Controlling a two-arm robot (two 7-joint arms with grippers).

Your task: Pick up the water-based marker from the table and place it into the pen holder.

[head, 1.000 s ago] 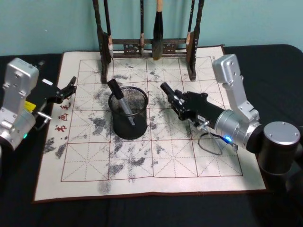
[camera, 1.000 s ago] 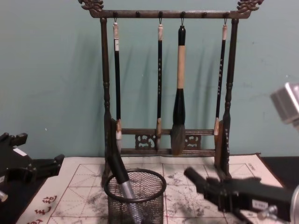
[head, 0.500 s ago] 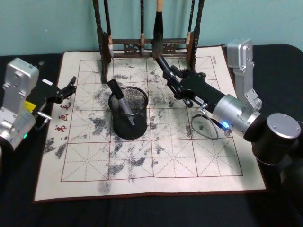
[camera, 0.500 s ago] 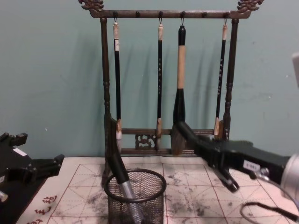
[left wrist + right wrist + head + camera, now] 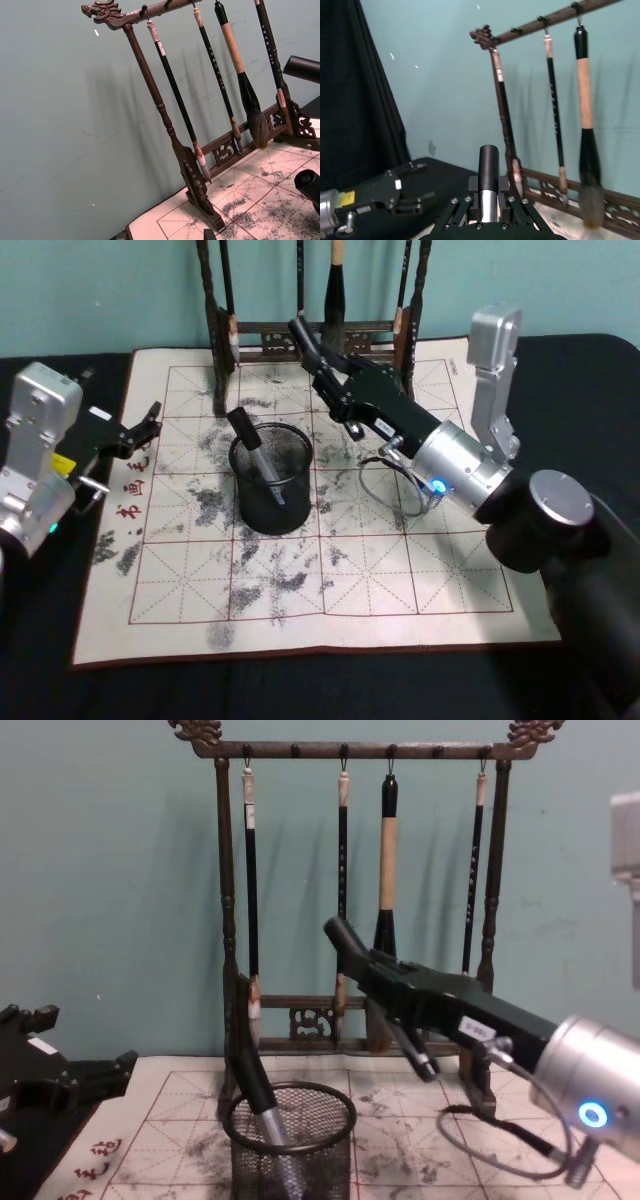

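Note:
My right gripper [image 5: 320, 360] is shut on a water-based marker [image 5: 489, 167] with a silver barrel and a black cap. It hovers above the mat, behind and to the right of the pen holder [image 5: 264, 512], close to the brush rack. In the chest view the held marker [image 5: 341, 938] points up and left, higher than the black mesh pen holder [image 5: 236, 1132]. Another marker [image 5: 249, 443] leans inside the holder. The left gripper [image 5: 148, 424] rests open at the mat's left edge, off to the holder's left.
A dark wooden brush rack [image 5: 228, 870] with several hanging brushes stands at the back of the white, ink-stained mat [image 5: 400, 580] on the black table [image 5: 300, 690]. A loop of cable [image 5: 385, 490] hangs under the right wrist.
The right arm has swung left and upward with the marker, from right of the holder to just in front of the brush rack. The left arm has not moved.

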